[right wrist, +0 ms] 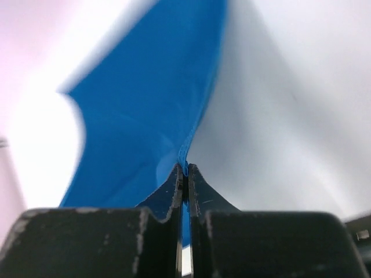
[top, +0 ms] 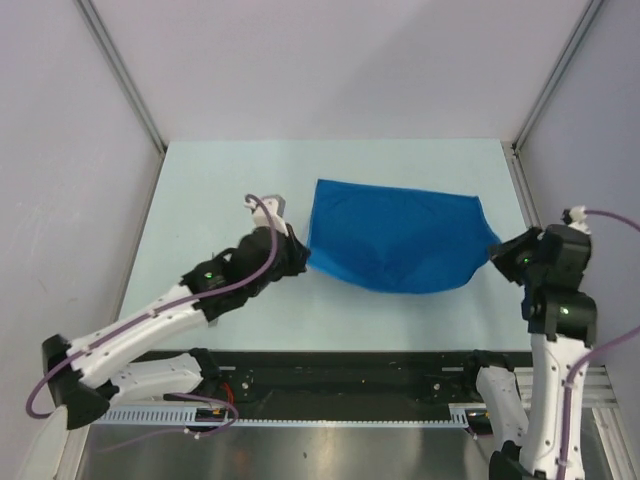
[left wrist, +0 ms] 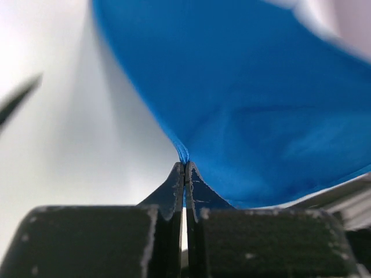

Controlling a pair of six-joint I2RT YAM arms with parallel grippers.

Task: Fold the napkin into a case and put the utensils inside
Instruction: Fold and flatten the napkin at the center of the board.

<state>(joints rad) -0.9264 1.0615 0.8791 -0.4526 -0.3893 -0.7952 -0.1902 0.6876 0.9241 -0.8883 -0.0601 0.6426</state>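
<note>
A pale mint worktop (top: 200,190) sits boxed in by a plain white back wall (top: 340,60) and two side walls (top: 60,150), joined at slim metal corner posts (top: 121,70). A black rail (top: 350,372) runs along its near edge. The light is soft and even.

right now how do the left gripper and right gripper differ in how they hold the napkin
The left gripper pinches the napkin at its left edge; the right gripper pinches its right edge. The left arm reaches in low and slanted; the right arm stands nearly upright. Both are shut on the cloth.
</note>
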